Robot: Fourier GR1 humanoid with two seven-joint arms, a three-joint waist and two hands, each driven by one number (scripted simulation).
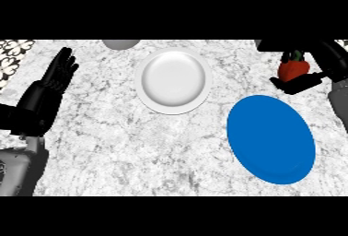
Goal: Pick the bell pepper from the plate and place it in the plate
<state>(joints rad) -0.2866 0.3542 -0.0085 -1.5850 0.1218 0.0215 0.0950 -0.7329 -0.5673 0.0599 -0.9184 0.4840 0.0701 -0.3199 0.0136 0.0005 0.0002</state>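
At the upper right of the head view, the right hand (307, 77) has its fingers curled round the red bell pepper (293, 69)

From the head view, the pepper with its green stem is held above the marbled surface (136, 138), beyond the blue plate (270, 139) and apart from it. The white plate (172, 80) lies at the top centre, left of the blue one. The left hand (49, 87) rests at the left edge, fingers straight and pointing up, holding nothing. A grey round object (121, 44) shows partly at the top edge
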